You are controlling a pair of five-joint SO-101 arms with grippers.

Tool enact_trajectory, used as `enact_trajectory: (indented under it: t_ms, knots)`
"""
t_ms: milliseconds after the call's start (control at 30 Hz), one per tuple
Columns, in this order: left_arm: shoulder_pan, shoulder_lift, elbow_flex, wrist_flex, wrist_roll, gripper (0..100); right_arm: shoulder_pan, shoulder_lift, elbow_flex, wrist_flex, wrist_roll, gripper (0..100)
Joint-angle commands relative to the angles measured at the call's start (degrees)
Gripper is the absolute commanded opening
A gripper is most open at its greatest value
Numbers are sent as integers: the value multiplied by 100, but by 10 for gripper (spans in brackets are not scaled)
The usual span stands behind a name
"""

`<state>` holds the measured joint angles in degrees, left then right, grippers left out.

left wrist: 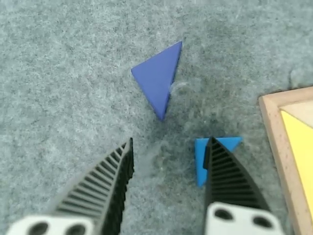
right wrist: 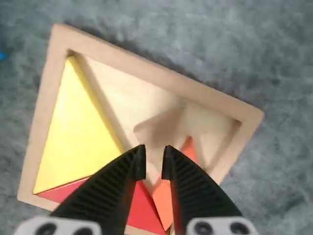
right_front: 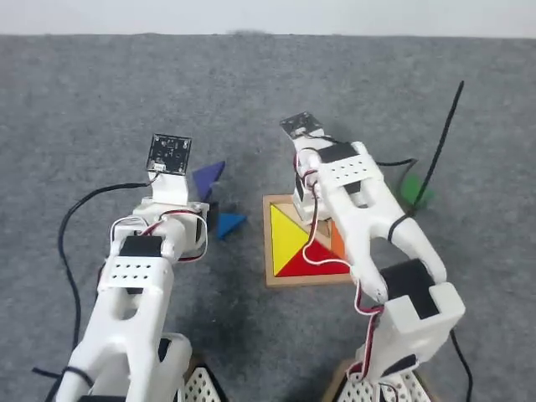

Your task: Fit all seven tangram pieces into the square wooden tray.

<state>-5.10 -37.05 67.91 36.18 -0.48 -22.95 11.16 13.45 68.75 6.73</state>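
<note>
Grey fuzzy cloth covers the table. Square wooden tray lies flat between the two arms, partly under the right arm in the high view.

Tray contents: large yellow triangle against one side; large red triangle along the adjacent side, sharing an edge with the yellow; orange piece beside the red, shape partly hidden by the arm. Bare wood shows in the remaining part of the tray.

Loose pieces on the cloth:
- dark blue triangle, well apart from the tray on the left arm's side
- small light blue triangle, between the dark blue one and the tray, near the tray rim
- green piece, on the far side of the right arm, shape unclear

Left gripper: jaws wide apart, nothing between them, pointing down at the cloth. One fingertip overlaps the light blue triangle; contact or clearance cannot be told. Dark blue triangle lies just beyond the tips.

Right gripper: over the tray interior, above the bare wood near the orange and red pieces. Jaws almost together, a thin slit left, nothing seen clamped
</note>
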Motion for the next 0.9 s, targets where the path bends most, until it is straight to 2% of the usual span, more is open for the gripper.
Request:
enact_trajectory:
  t_ms: [0,200,533,867]
  knots:
    - [53,-167,-66,-149,-79,224,-145,-48,-18,-127,70,84]
    - [53,-167,-66,-149,-79,224,-154,-31,-114,-444,70,84]
    - [53,-167,-66,-149,-79,224,-101,523,18,-321,62,80]
    - [53,-167,-66,-149,-79,224,-22,-514,1336,-646,70,80]
